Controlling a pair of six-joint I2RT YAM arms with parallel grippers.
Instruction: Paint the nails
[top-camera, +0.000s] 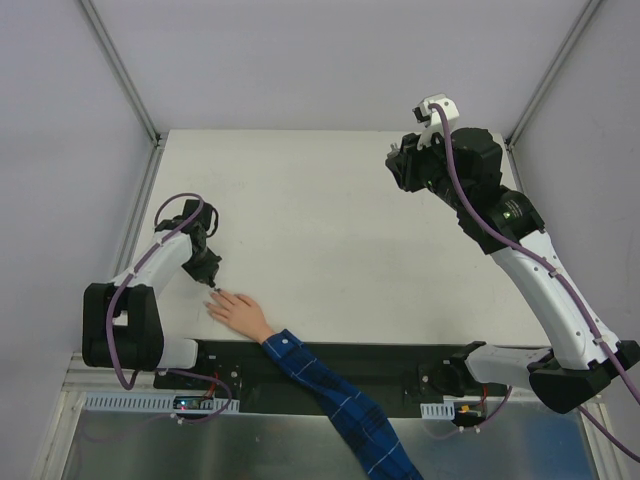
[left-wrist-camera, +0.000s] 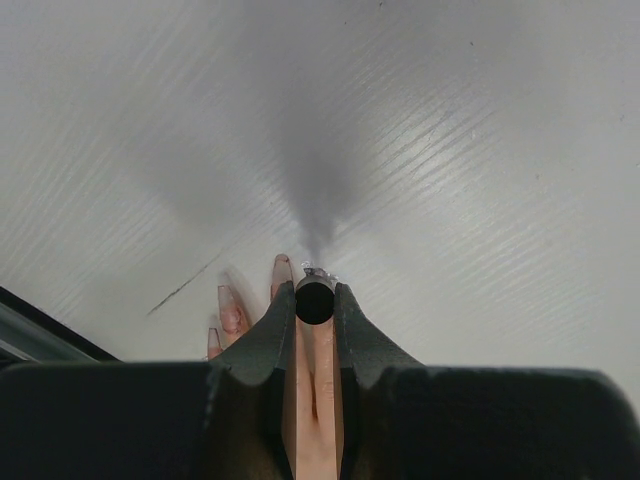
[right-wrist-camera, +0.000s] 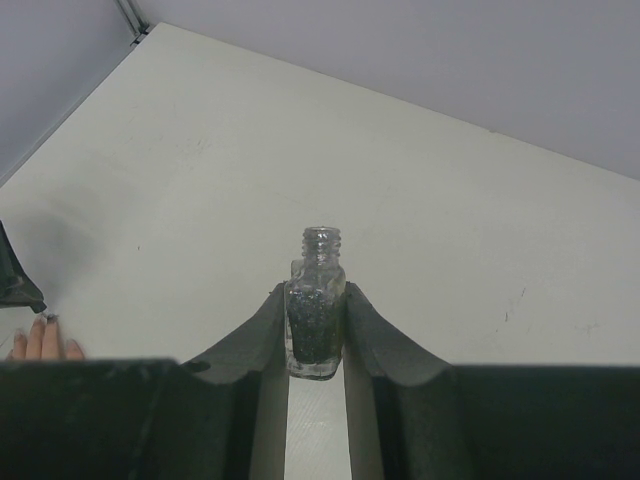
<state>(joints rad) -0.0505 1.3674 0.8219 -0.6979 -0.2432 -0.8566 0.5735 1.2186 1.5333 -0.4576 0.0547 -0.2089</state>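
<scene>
A pale hand (top-camera: 240, 312) with a blue plaid sleeve (top-camera: 340, 410) lies flat at the near left of the table, fingers spread to the left. Its nails (left-wrist-camera: 283, 265) show at the fingertips in the left wrist view. Right over those fingertips my left gripper (top-camera: 210, 283) points down, shut on a round black brush cap (left-wrist-camera: 314, 303); the brush tip hangs just above one fingertip. High over the far right of the table, my right gripper (right-wrist-camera: 316, 300) is shut on a small uncapped glass bottle (right-wrist-camera: 316, 310) of dark glittery polish. The hand (right-wrist-camera: 40, 345) appears far left there.
White table (top-camera: 330, 230) with grey walls and metal corner posts (top-camera: 120, 70) around it. A black strip (top-camera: 350, 365) runs along the near edge between the arm bases. The sleeved arm crosses that strip diagonally.
</scene>
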